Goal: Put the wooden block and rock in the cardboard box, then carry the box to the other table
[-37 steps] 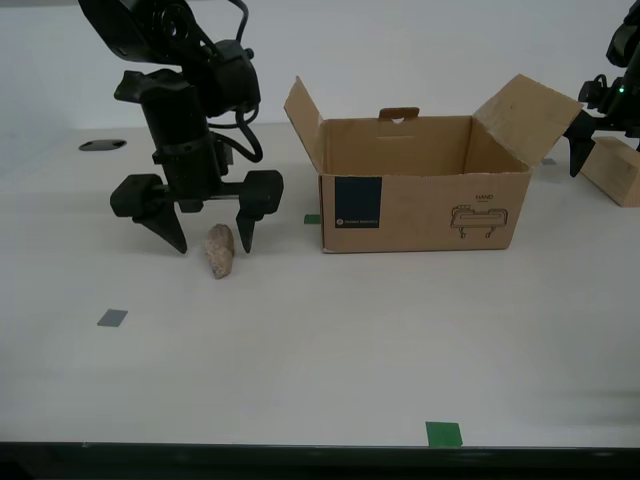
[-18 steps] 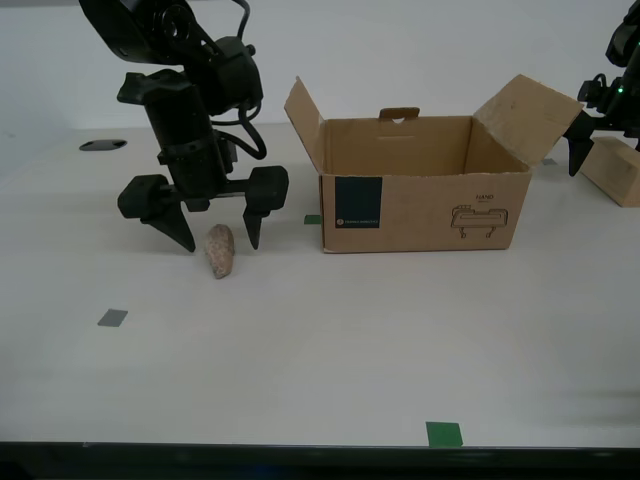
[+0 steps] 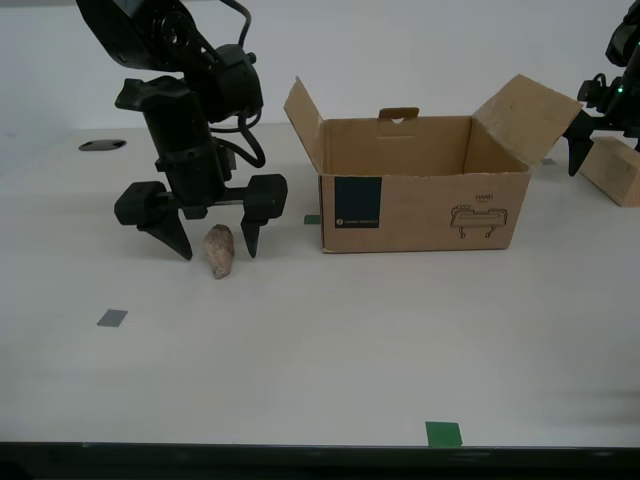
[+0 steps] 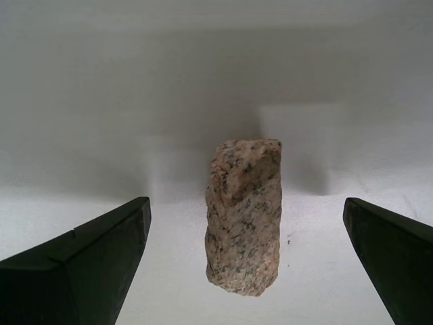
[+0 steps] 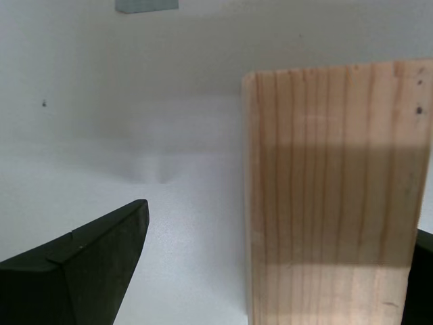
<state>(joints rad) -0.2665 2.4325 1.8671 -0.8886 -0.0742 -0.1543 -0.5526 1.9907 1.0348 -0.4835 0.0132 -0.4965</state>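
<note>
Lower now, my second gripper (image 3: 211,243) agape astride one rock (image 3: 219,250); one cardboard box (image 3: 423,193).

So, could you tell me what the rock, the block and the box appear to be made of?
The rock looks like rough speckled granite, pinkish with dark flecks. The wooden block shows straight grain lines, apparently unfinished pale wood. The cardboard box is matte brown cardboard.

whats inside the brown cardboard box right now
The open brown cardboard box shows only its bare inner back wall; its front wall hides the floor. The pinkish rough rock and pale wooden block lie outside on the table.
</note>
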